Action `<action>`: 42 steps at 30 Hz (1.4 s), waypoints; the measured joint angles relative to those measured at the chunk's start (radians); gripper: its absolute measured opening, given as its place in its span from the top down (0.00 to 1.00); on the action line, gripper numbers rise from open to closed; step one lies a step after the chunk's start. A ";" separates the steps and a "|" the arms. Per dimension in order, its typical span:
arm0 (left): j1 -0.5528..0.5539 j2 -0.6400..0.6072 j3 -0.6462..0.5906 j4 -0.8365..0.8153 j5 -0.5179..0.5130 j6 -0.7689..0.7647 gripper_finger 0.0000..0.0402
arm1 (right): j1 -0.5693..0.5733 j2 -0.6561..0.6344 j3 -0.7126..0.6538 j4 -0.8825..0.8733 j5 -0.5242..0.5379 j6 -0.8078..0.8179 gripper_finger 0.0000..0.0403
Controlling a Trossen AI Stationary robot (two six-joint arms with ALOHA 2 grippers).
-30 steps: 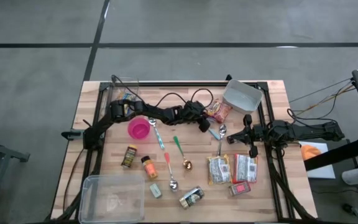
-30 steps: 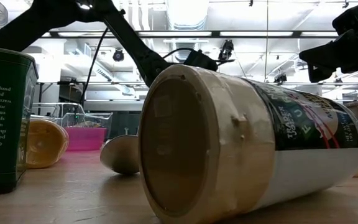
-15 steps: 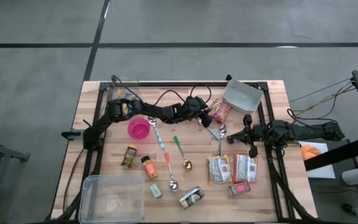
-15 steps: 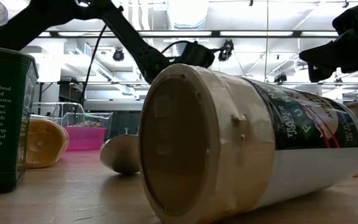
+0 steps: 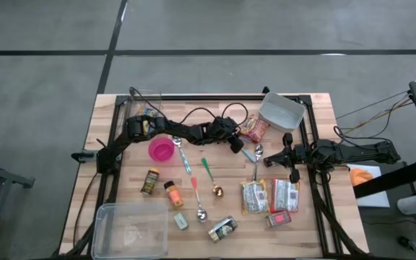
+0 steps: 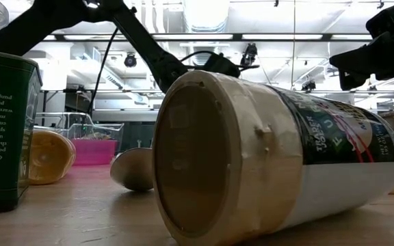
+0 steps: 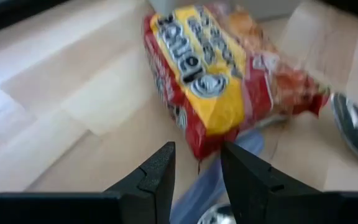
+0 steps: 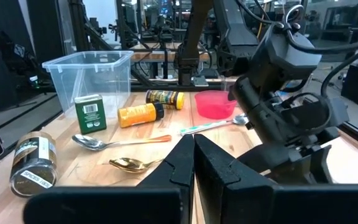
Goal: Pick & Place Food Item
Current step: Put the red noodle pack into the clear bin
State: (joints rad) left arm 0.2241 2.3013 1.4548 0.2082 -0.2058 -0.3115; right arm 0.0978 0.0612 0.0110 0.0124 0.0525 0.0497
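Note:
A red and yellow snack packet (image 5: 254, 128) lies flat on the wooden table, just in front of a grey bin (image 5: 281, 110). My left gripper (image 5: 235, 143) reaches slanting down toward it from the left. In the left wrist view its fingers (image 7: 197, 168) stand part open, and the packet's near corner (image 7: 199, 148) sits just past the gap between the tips. A blue spoon handle (image 7: 204, 186) lies under the gap. I cannot tell whether a finger touches the packet. My right gripper (image 8: 193, 152) is shut on nothing and waits level at the table's right (image 5: 269, 159).
Several spoons (image 5: 206, 170) lie in mid-table beside a pink bowl (image 5: 162, 149). Spice jars (image 5: 150, 181) and a clear container (image 5: 130, 230) sit at the near left. Foil packets (image 5: 254, 196) lie at the near right, with a jar (image 5: 223, 229) on its side close to the front.
My left gripper has lifted a little toward the far edge and come back down to where it was. The snack packet has stayed in place.

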 joint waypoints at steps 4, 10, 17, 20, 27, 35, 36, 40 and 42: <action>-0.001 0.000 0.000 -0.014 0.000 0.007 0.68 | 0.000 0.000 0.000 0.000 0.000 0.000 0.98; -0.001 0.000 -0.002 -0.005 0.000 0.050 0.68 | 0.000 0.000 0.000 0.000 0.000 0.000 0.98; -0.001 0.001 -0.002 0.017 -0.003 0.090 0.68 | 0.000 0.000 0.000 0.000 0.000 0.000 0.98; -0.001 0.001 -0.002 0.037 -0.003 0.099 0.68 | 0.000 0.000 0.000 0.000 0.000 0.000 0.98; 0.000 0.001 -0.002 0.042 -0.004 0.106 0.84 | 0.000 0.000 0.000 0.000 0.000 0.000 0.98; 0.000 0.001 -0.002 0.042 -0.003 0.106 0.98 | 0.000 0.000 0.000 0.000 0.000 0.000 0.98; 0.000 0.001 -0.002 0.042 -0.003 0.106 0.99 | 0.000 0.000 0.000 0.000 0.000 0.000 0.98; 0.000 -0.001 -0.002 0.036 -0.003 0.097 1.00 | 0.000 0.000 0.000 0.000 0.000 0.000 0.98; 0.000 -0.006 -0.002 0.022 0.000 0.090 1.00 | 0.000 0.000 0.000 0.000 0.000 0.000 0.98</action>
State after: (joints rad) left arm 0.2241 2.2951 1.4528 0.2300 -0.2058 -0.2212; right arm 0.0978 0.0612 0.0113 0.0124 0.0525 0.0494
